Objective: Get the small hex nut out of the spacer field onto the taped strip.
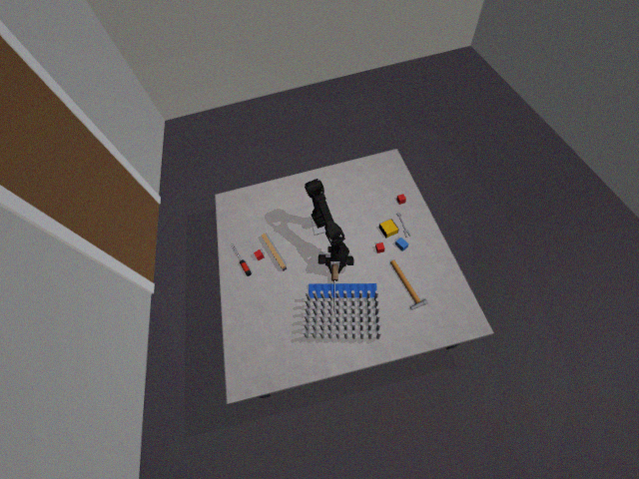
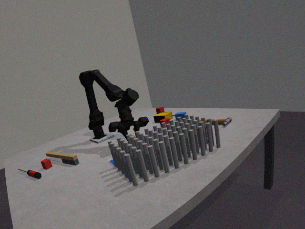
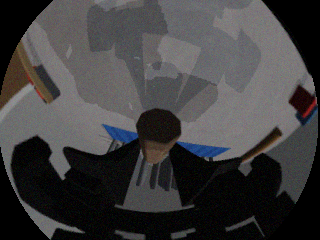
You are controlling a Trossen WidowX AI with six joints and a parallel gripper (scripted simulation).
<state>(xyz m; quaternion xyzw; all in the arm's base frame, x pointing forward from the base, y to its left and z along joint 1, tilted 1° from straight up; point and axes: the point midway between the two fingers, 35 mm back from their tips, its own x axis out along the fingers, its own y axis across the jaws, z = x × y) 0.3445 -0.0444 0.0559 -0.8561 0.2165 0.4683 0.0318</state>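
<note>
My gripper (image 1: 335, 266) (image 2: 132, 134) (image 3: 155, 142) is shut on the brown wooden handle (image 1: 335, 272) (image 3: 158, 126) of a thin-shafted tool. It is on the arm's side of the blue taped strip (image 1: 367, 288) (image 2: 112, 162) (image 3: 210, 150). The tool's thin metal shaft (image 1: 333, 294) runs from the handle across the strip and in among the standing grey spacers (image 1: 378, 336) (image 2: 141, 165). The shaft's far end is hidden among them. The spacers that show stand upright in rows. The hex nut cannot be made out in any view.
A brush (image 1: 273, 251) (image 2: 61, 155), a screwdriver (image 1: 245, 267) (image 2: 34, 173) and a red cube (image 1: 259, 254) (image 2: 46, 163) lie to one side. A hammer (image 1: 405, 282), a wrench (image 1: 403, 225), a yellow block (image 1: 388, 228), a blue block (image 1: 401, 243) and two red cubes (image 1: 380, 247) (image 1: 401, 199) lie on the other.
</note>
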